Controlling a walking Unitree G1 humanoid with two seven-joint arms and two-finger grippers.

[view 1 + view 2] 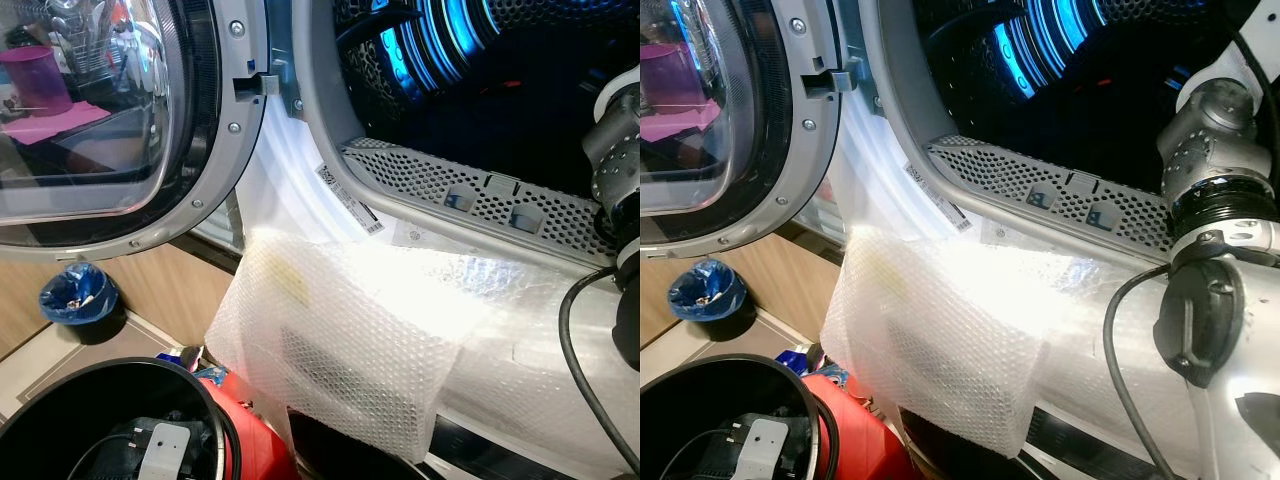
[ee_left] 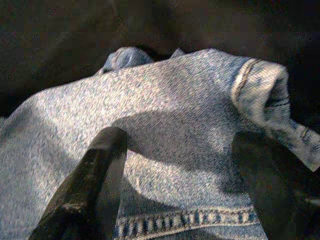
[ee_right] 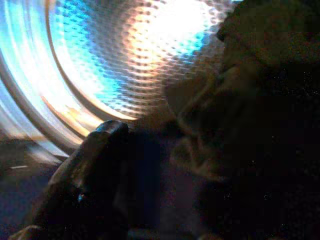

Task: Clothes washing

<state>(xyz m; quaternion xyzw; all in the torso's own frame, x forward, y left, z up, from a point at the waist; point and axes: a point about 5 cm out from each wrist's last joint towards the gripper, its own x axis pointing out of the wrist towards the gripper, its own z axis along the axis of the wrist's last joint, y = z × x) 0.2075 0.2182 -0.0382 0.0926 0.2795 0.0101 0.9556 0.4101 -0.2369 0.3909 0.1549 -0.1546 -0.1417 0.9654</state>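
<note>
Item: clothes washing, loading stage, judged partly done.

Washer: door (image 1: 110, 130) swung open to the left; drum (image 1: 480, 70) dark, lit blue at the far side. My right arm (image 1: 1210, 230) reaches over the sill into the drum.

Right end effector (image 3: 165, 165): inside the drum, one black finger (image 3: 95, 160) plain against the perforated steel wall; whether it is released or clenched I cannot tell. A dim bundle of cloth (image 3: 240, 100) lies beside it, so some laundry appears already in.

Left end effector (image 2: 180, 175): fingers spread apart, released, poised over denim jeans (image 2: 165, 105) lying just under the tips; nothing gripped. The garment is brightly lit against a dark background; its place relative to the machine cannot be told.

Left to do, by my judgement: grip the jeans, carry them to the drum, shut the door.

Surroundings: bubble wrap (image 1: 340, 330) draped over the washer's front below the opening; black bin (image 1: 110, 420) near left; a red object (image 1: 255, 430) beside it; blue bag-lined pail (image 1: 78, 300) on the floor, left. A cable (image 1: 580, 350) hangs along my right arm and could snag the sill.
</note>
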